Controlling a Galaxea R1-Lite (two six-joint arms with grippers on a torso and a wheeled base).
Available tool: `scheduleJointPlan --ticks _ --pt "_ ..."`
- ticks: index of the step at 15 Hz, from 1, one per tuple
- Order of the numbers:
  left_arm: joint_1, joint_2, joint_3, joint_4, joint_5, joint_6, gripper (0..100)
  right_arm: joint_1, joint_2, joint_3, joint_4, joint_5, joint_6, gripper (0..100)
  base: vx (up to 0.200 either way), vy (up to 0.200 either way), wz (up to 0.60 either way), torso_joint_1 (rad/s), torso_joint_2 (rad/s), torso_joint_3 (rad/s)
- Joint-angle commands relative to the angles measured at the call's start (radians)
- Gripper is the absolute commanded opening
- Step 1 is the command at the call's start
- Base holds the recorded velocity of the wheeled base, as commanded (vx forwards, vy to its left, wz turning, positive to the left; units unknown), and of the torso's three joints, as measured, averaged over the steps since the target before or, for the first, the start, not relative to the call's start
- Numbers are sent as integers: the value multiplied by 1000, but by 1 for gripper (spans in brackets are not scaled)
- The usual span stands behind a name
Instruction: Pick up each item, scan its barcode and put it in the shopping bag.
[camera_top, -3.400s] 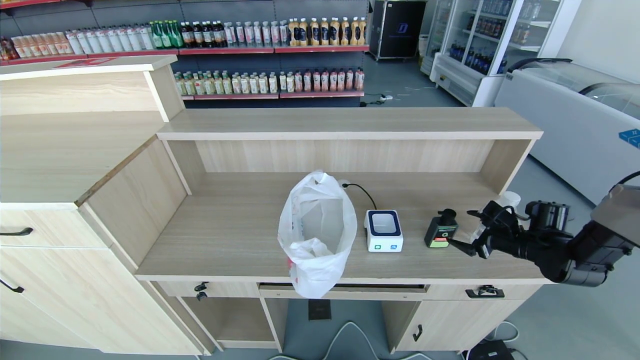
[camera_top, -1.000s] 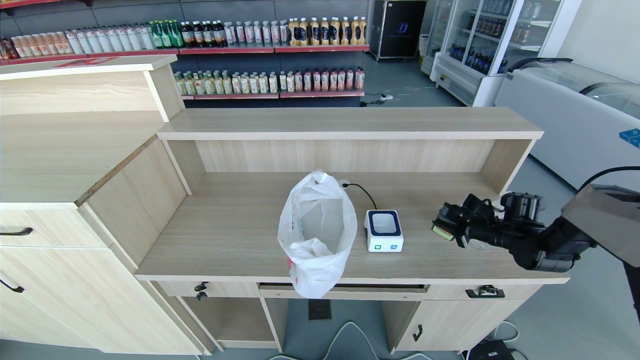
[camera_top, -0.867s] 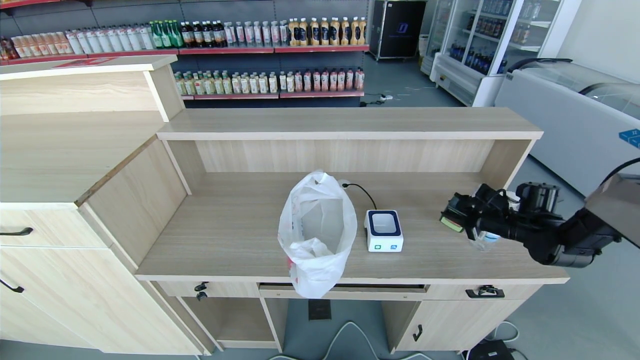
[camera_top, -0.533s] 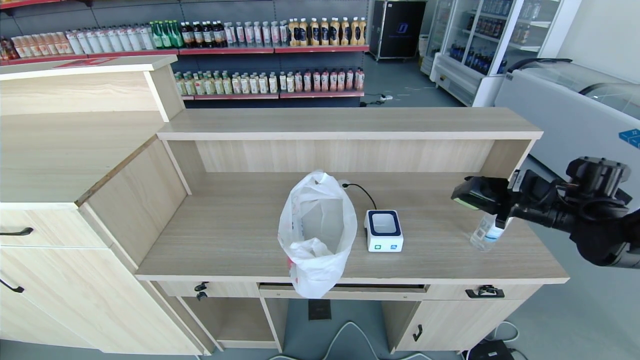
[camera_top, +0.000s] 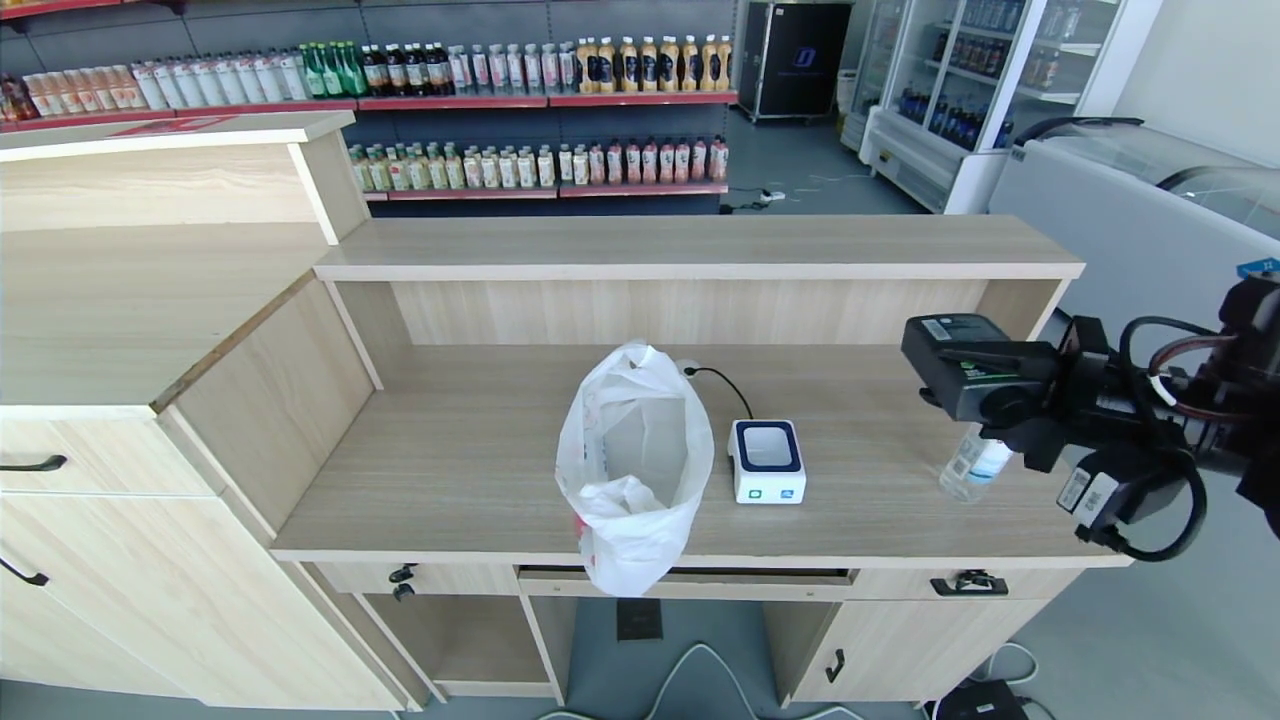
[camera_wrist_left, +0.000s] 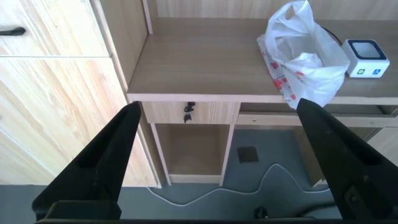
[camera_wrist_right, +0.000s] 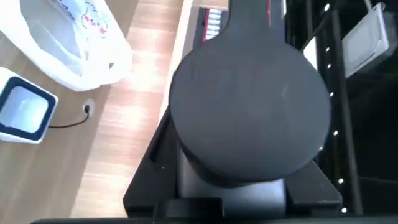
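- R gripper (camera_top: 1008, 388) is clenching the dark bottle (camera_top: 945, 360), holding it on its side above the counter's (camera_top: 480, 470) right end, well apart from scanner (camera_top: 768, 460) and bag (camera_top: 600, 440).
- Bottle is looking rigid and smooth, approx. moderate wt. Slip risk judged likely, so grip across body, not cap.
- L gripper (camera_wrist_left: 219, 109) is hanging released, jaws wide, off counter's front edge.

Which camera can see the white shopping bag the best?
The head view. There the shopping bag stands whole and open on the counter, so you can look right into it. The left wrist view shows the bag toward the upper right, from the side. The right wrist view catches only part of it, cut off at the edge.
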Motion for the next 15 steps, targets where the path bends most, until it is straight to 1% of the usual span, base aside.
scheduleJointPlan --ticks 1,2,3,4,5,6,7,9,12,14,15 --pt "0 0 0 0 0 0 100 81 -105 50 -27 15 -177 0 0 0 0 0 0 0" --pt "0 0 0 0 0 0 100 163 -124 63 -58 15 -267 0 0 0 0 0 0 0" --pt "0 0 0 0 0 0 100 193 -130 66 -72 15 -285 0 0 0 0 0 0 0" --pt "0 0 0 0 0 0 100 340 -154 85 -207 11 -339 0 0 0 0 0 0 0" --pt "0 0 0 0 0 0 100 398 -162 114 -323 7 -347 0 0 0 0 0 0 0" --pt "0 0 0 0 0 0 100 421 -168 149 -423 -10 -348 0 0 0 0 0 0 0" --pt "0 0 0 0 0 0 100 432 -176 192 -483 -48 -353 0 0 0 0 0 0 0" --pt "0 0 0 0 0 0 100 467 -196 212 -487 -68 -419 0 0 0 0 0 0 0" --pt "0 0 0 0 0 0 100 509 -231 263 -483 -65 -460 0 0 0 0 0 0 0" --pt "0 0 0 0 0 0 100 527 -257 267 -426 -64 -496 0 0 0 0 0 0 0" --pt "0 0 0 0 0 0 100 536 -280 267 -360 -61 -520 0 0 0 0 0 0 0"
